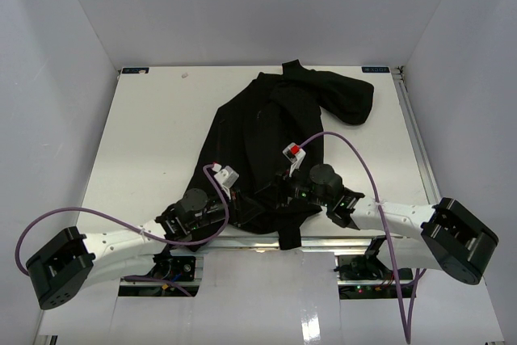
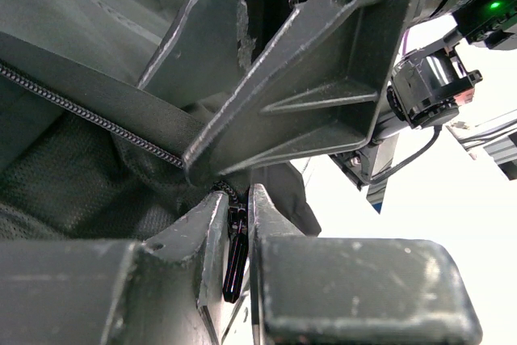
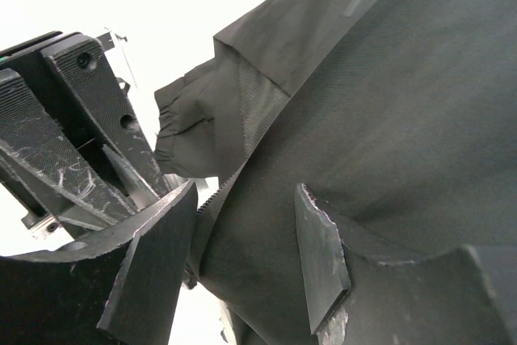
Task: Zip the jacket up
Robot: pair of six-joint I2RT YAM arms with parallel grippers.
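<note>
The black jacket (image 1: 275, 127) lies spread on the white table (image 1: 153, 135), its lower hem at the near edge. My left gripper (image 1: 245, 204) is at the hem; in the left wrist view it (image 2: 236, 199) is shut on the black zipper pull (image 2: 235, 252), at the end of the zipper teeth (image 2: 89, 111). My right gripper (image 1: 280, 191) is right beside it. In the right wrist view it (image 3: 246, 232) is part open at a thick fold of jacket fabric (image 3: 388, 103) next to the toothed zipper edge (image 3: 218, 191). Its fingers (image 2: 307, 94) loom just above my left gripper.
White walls enclose the table on three sides. A metal rail (image 1: 347, 236) runs along the near edge. Purple cables (image 1: 363, 167) loop from both wrists. A strip of the jacket (image 1: 289, 240) hangs over the near edge. One sleeve (image 1: 347, 98) lies bunched at the far right.
</note>
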